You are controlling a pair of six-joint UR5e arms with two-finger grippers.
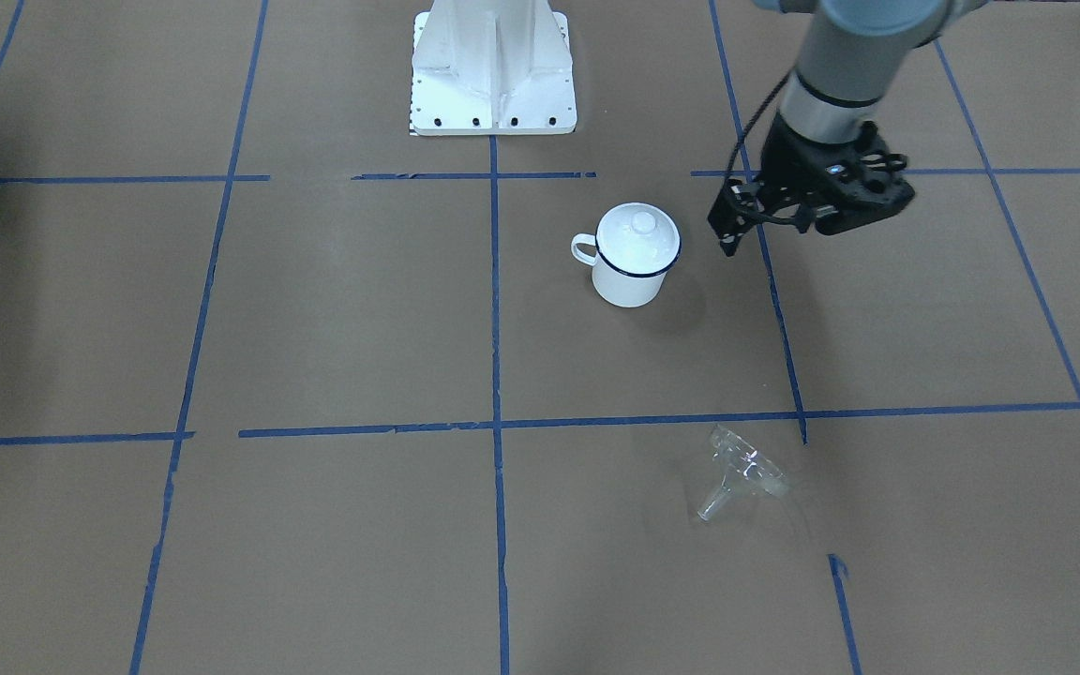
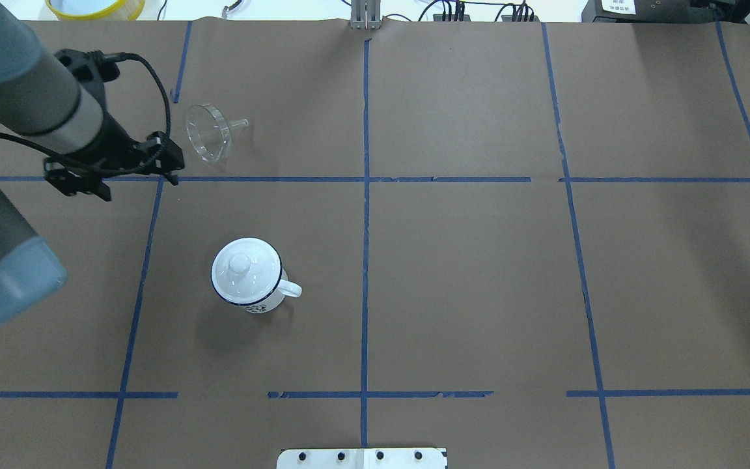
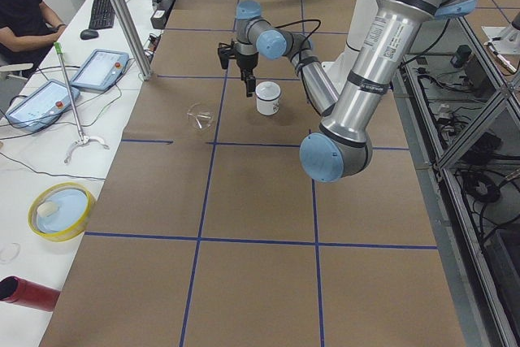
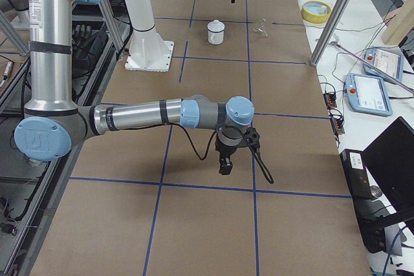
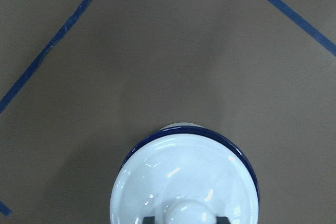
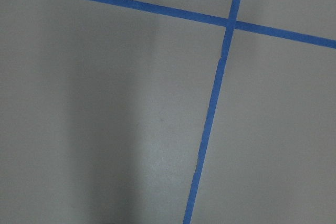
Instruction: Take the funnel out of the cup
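Seeing left pincer [image 1: 728,238] released, empty, hanging near the cup [image 1: 629,278] with lid [image 1: 638,234] on. Spotting funnel [image 1: 746,473] tipped over on the tabletop [image 1: 315,328], well apart from cup, so probably done. Right pincer [image 4: 224,165] open, empty, held above the table. Could still clip the cup pulling away low, or set the round funnel rolling.

White lid [image 5: 181,174] covers the blue-rimmed cup [image 5: 220,137] on brown paper [image 5: 157,51]

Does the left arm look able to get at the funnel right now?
Probably yes: the funnel lies on its side on the table, apart from the cup, and the left gripper hangs close by with nothing between them.
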